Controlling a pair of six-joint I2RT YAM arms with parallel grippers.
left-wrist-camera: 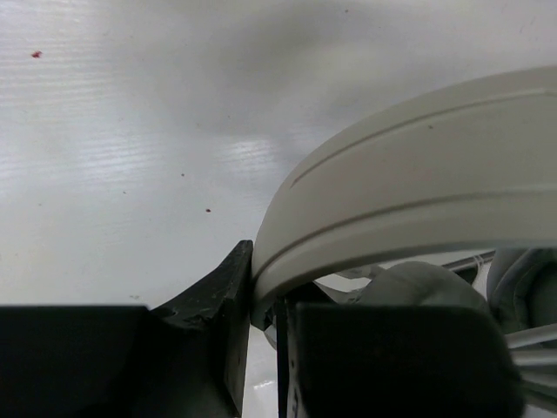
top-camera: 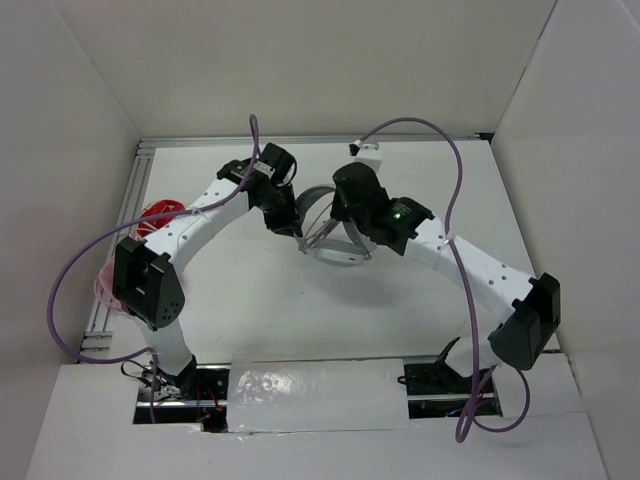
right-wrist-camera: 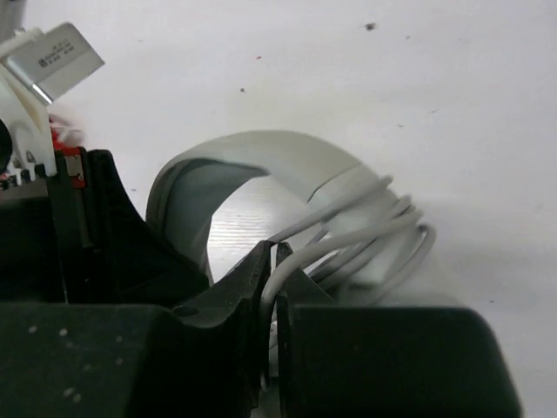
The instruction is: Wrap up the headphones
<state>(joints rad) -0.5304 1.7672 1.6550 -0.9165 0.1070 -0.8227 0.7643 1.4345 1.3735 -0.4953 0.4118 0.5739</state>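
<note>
Above the middle of a white table (top-camera: pixel 250 300) hang light grey-white over-ear headphones (top-camera: pixel 335 240), with a robot gripper on each side. The left gripper (left-wrist-camera: pixel 265 305) is clamped tight on the broad, curved headband (left-wrist-camera: pixel 409 200), close to one end. The right gripper (right-wrist-camera: pixel 271 279) has its fingers almost together, pinching one strand of the thin grey cable (right-wrist-camera: pixel 374 228). The cable lies in several loose loops against the headband. A red object (top-camera: pixel 160 212) sits by the table's left edge.
</note>
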